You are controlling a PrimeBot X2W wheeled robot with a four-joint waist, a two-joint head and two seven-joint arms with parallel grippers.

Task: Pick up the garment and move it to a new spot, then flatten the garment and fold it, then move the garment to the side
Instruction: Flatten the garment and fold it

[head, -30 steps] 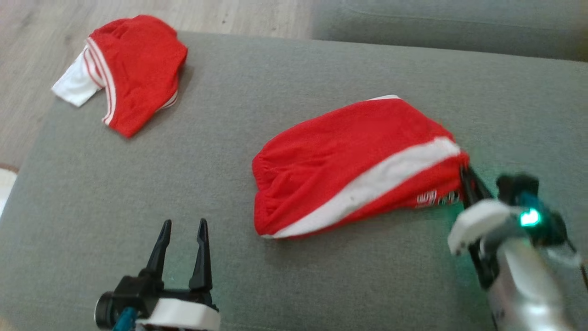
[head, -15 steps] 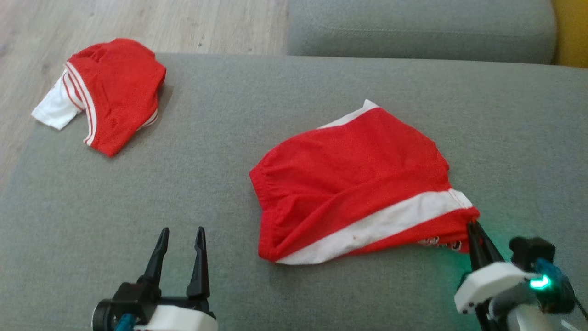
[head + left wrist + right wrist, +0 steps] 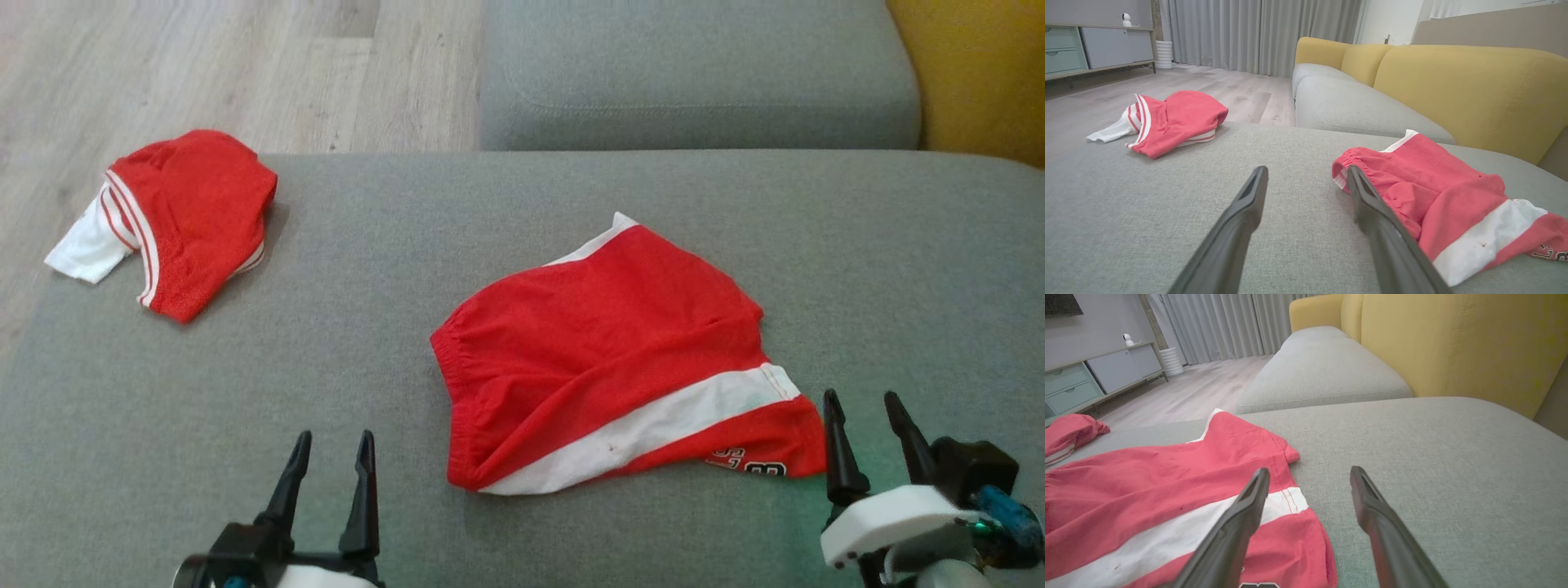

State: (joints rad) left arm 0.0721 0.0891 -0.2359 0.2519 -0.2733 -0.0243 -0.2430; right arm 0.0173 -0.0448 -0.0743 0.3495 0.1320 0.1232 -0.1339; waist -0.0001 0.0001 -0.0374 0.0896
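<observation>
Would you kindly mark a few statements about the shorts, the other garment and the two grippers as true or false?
1. The right gripper is shut on the shorts. False: it is open beside their hem, holding nothing.
2. The left gripper is open and holds nothing. True.
3. The shorts lie on the yellow backrest. False: they lie on the grey cushion.
4. A second garment, red and white, lies left of the shorts, apart from them. True.
5. The shorts have a blue stripe. False: it is white.
</observation>
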